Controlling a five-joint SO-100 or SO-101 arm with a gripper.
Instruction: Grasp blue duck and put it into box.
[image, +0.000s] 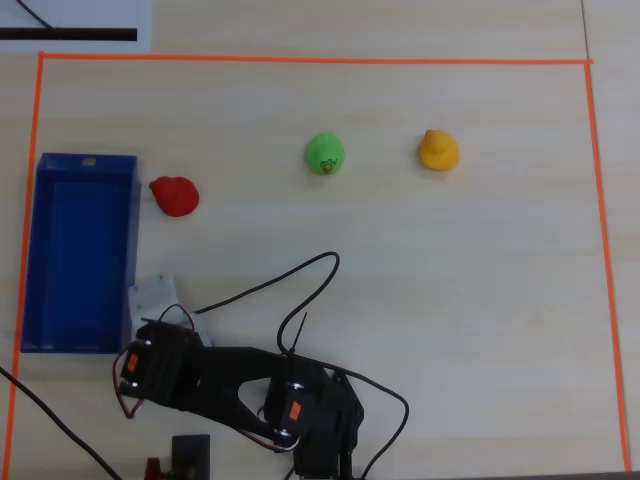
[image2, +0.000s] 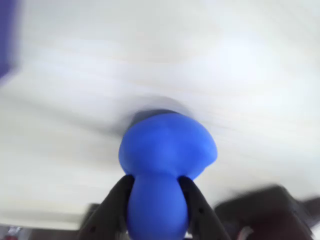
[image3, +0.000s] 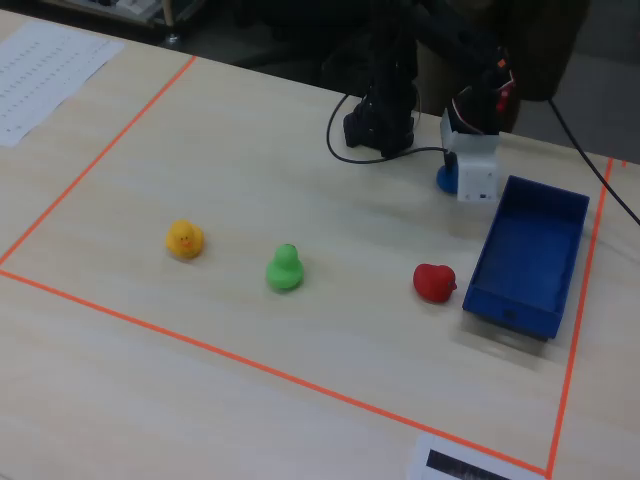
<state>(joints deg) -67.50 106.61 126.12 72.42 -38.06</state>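
Observation:
The blue duck (image2: 165, 150) fills the middle of the wrist view, pinched at its narrow part between my two dark fingers (image2: 116, 200). My gripper (image2: 156, 186) is shut on it, just above the table. In the fixed view a bit of the blue duck (image3: 446, 179) shows beside the white gripper body (image3: 474, 168), just left of the box (image3: 530, 250). In the overhead view the gripper (image: 153, 296) sits right of the dark-blue box (image: 80, 260), near its lower end, and hides the duck. The box is empty.
A red duck (image: 176, 195) lies close to the box's upper right corner. A green duck (image: 325, 153) and a yellow duck (image: 438, 150) stand farther right. Orange tape (image: 300, 61) frames the work area. A black cable (image: 290, 280) loops by the arm base.

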